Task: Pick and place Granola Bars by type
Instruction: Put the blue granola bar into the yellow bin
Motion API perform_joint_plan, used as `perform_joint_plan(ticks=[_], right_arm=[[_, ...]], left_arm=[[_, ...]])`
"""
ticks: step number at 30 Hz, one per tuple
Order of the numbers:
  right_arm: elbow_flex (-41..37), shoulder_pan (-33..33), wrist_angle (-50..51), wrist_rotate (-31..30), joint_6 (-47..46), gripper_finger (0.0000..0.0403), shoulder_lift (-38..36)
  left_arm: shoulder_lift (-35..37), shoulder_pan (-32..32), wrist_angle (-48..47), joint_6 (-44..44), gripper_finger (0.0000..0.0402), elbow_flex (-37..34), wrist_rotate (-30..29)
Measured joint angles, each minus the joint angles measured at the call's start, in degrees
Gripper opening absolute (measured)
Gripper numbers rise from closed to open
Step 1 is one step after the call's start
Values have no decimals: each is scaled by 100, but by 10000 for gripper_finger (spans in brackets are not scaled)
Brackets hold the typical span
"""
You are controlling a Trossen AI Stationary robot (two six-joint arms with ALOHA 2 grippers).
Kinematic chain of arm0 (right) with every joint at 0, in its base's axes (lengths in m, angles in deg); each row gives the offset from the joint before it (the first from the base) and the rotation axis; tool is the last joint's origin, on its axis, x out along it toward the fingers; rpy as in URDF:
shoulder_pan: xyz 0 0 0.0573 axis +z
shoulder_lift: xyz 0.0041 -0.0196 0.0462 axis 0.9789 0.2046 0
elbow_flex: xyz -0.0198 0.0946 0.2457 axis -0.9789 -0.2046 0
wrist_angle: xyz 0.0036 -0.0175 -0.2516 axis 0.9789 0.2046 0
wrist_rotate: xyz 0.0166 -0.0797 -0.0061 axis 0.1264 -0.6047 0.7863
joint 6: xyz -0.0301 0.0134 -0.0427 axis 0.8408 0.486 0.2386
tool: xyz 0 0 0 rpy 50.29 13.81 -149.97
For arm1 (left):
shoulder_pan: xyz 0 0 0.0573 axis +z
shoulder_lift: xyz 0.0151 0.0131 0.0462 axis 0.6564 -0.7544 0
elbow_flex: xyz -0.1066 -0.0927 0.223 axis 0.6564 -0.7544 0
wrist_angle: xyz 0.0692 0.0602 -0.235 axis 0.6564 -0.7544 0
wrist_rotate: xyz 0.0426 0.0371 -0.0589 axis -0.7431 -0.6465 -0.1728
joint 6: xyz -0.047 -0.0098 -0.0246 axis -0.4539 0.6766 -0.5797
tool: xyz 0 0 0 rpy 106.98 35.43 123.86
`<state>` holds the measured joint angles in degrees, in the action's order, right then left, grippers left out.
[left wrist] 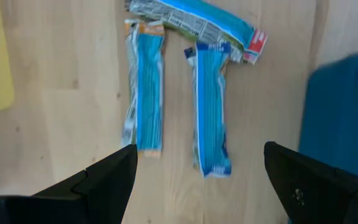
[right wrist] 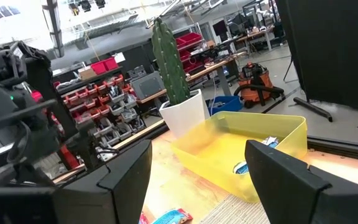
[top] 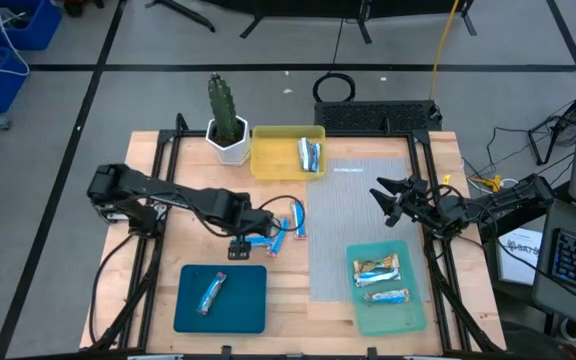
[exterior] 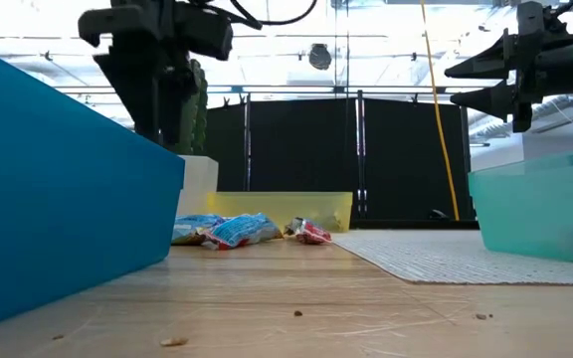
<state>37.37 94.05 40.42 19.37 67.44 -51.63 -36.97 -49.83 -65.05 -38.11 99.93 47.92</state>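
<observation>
Blue-wrapped Granola Bars point(left wrist: 211, 106), loose on the wood between the trays: we hover the left gripper point(left wrist: 197, 180), jaws apart, above them, and should straddle one bar's width squarely; right gripper point(top: 386, 195) waits open.

Blue-and-white striped granola bars point(left wrist: 210, 106) lie on pale wood table point(top: 283, 285). Trays are yellow point(top: 273, 160), dark blue point(top: 243, 300) and teal point(top: 408, 310).

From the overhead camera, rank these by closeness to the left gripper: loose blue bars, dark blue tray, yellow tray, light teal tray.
From the left gripper:
1. Loose blue bars, right beside it, mid-table.
2. Dark blue tray, just toward the front edge.
3. Yellow tray, at the back by the cactus.
4. Light teal tray, far across on the right side.
</observation>
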Motion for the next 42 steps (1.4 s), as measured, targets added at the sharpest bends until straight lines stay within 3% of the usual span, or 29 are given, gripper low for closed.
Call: perform_joint_plan(ticks=[19,42], right_arm=[[-2,-2,0,0,0,251,2],[-2,-1,0,0,0,251,2]], left_arm=[[-932,-26,857,170,351,-129,44],[-937,34,2279,-171,351,-1250,321]])
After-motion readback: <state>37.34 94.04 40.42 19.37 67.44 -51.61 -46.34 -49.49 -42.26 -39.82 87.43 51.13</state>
